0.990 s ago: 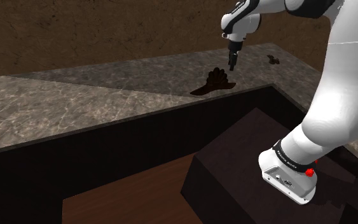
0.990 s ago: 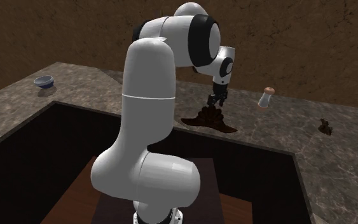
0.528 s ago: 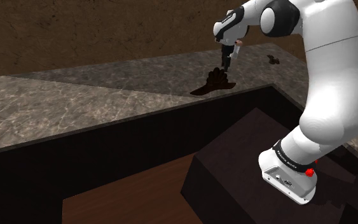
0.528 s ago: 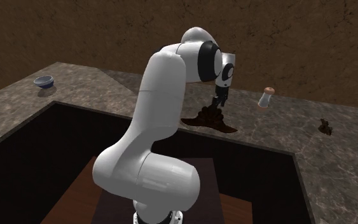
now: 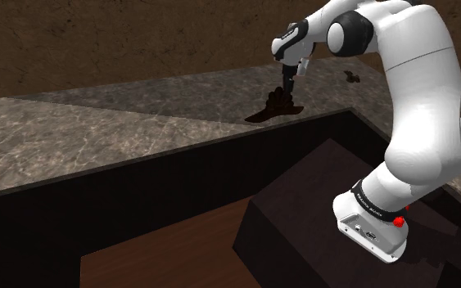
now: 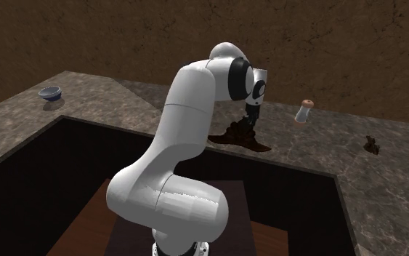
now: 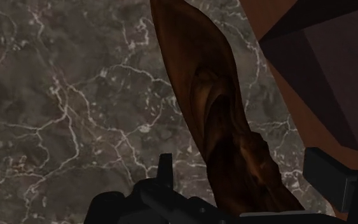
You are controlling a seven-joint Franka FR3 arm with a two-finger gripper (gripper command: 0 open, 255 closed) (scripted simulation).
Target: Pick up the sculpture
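The sculpture (image 5: 274,107) is a dark brown, twisted, leaf-like form lying on the marbled stone counter (image 5: 97,131). In the second exterior view the sculpture (image 6: 237,135) spreads out flat near the counter's inner edge. My gripper (image 5: 286,88) points down right at its top, also seen as the gripper (image 6: 249,121) low over the brown mass. In the wrist view the sculpture (image 7: 206,95) runs between the two black fingers of the gripper (image 7: 246,164). The fingers stand apart, open, and I see no contact with it.
A small dark figure (image 6: 372,144) lies on the counter at the second exterior view's right, a pale shaker (image 6: 304,111) behind the sculpture, and a blue-rimmed bowl (image 6: 49,93) far left. The counter wraps around a dark sunken bay holding my stand (image 5: 310,213).
The gripper has come down from above the sculpture to straddle its top, shifting slightly toward the shoulder view's left. The arm's elbow has swung over. The sculpture has not moved.
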